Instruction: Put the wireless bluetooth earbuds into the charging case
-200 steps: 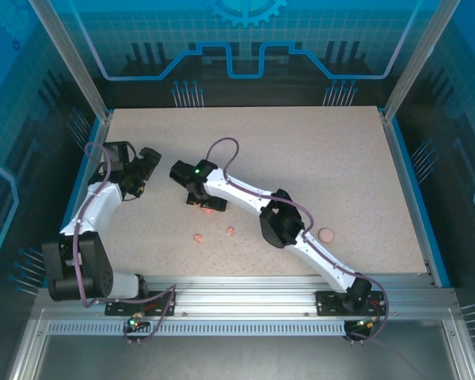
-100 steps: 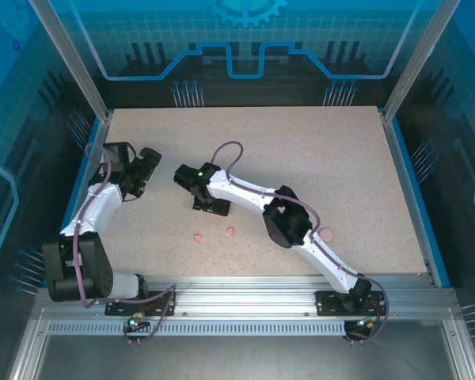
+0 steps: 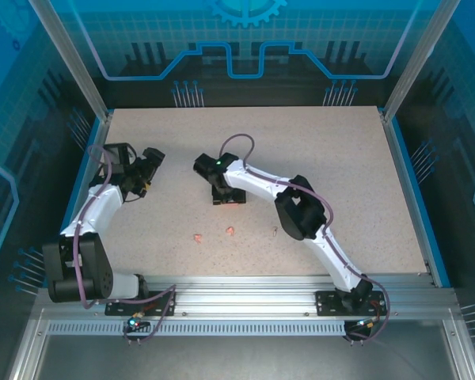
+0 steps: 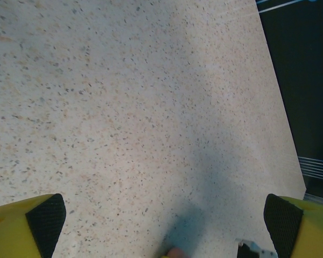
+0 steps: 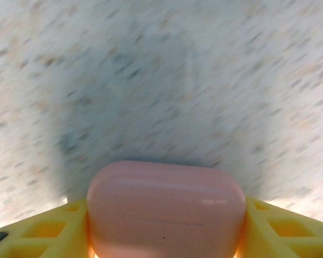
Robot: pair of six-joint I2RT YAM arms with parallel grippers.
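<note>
Two white robot arms reach over a speckled beige table [image 3: 340, 158]. The right arm [image 3: 261, 184] now stands farther to its right than a second ago, its elbow folded higher, while the left arm [image 3: 99, 202] sits where it was, near the table's left edge.

The right gripper [image 3: 228, 195] points down at the middle of the table, and its jaws are narrower than a second ago. In the right wrist view its yellow fingers [image 5: 37, 234] press against both ends of the charging case [image 5: 166, 209], pinching it. The case is a glossy salmon-pink box with rounded corners. A thin seam runs across its face and the lid looks closed. The table behind it is streaked with motion blur, so the case seems to be travelling with the gripper. Whether it is lifted or sliding cannot be told.

The left gripper [image 4: 164, 215] is spread wide, with nothing between its black pads.

Both earbuds [image 3: 198, 237] [image 3: 230, 230], tiny pink lumps, lie on the table where they were, near the case on the side toward the arm bases.

The case is therefore secured, but neither earbud is in it. It probably needs setting down and opening first.
</note>
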